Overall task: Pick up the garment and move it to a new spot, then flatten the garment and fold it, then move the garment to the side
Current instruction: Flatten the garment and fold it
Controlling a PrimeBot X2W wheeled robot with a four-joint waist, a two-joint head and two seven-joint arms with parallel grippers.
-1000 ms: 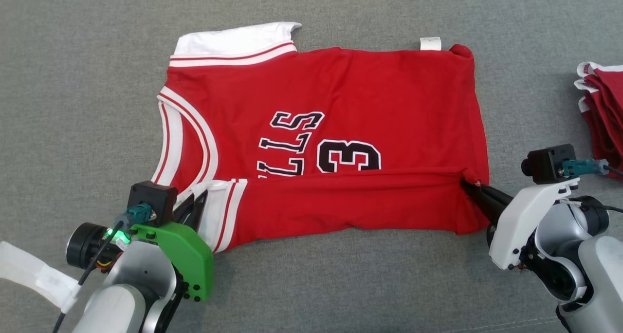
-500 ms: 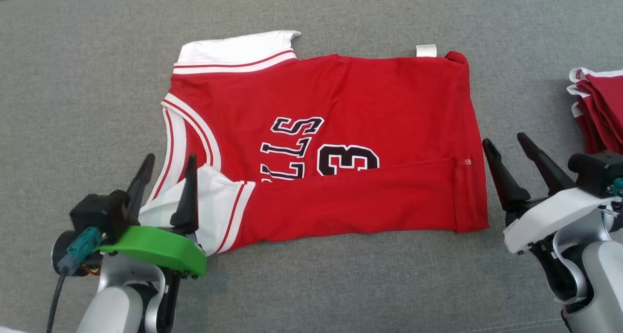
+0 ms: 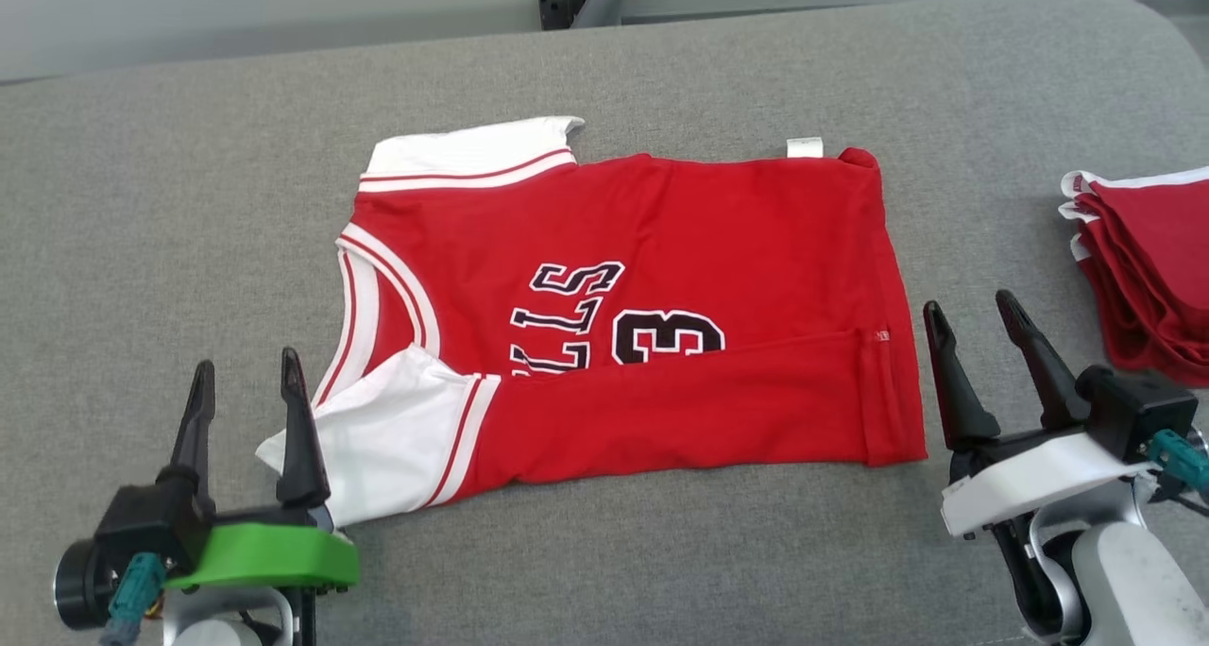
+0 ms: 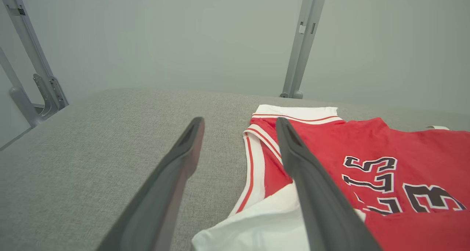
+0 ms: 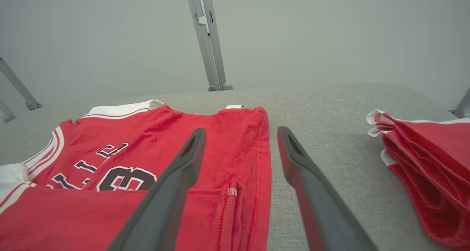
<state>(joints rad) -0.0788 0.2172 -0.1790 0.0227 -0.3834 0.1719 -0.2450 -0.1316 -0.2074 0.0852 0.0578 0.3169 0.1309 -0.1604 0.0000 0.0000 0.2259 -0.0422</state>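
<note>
Red jersey (image 3: pixel 661 230) lies spread flat near mid worktop (image 3: pixel 604 570), neck end to robot's L, hem to R, print side up. So pick-up + move to a new spot look done, flattening too: cloth is smooth w/ only slight creases. Fold is begun, I'd judge. The near long edge is turned up over the body as a strip, hiding the bottom of the letters & number, and a white shoulder piece (image 3: pixel 387 438) lies folded over at the near-L corner. Left to do, prob.: far long edge in, a fold or two across, then shift the bundle aside, likely toward the stack of red garments (image 3: pixel 1157 268) at far R, well apart from the jersey. Approx half way thru, no more. Pose: both arms raised at the near side, fingers pointing away from the robot, almost level, well above the worktop. L jaws stand wide apart w/ nothing btwn them. The inner L finger (image 3: pixel 300 429) sits just beside the white corner, the outer one over bare worktop; neither touching cloth. R jaws equally wide, holding nothing, fingers (image 3: pixel 956 391) over bare worktop just beside the hem, btwn jersey & stack.
</note>
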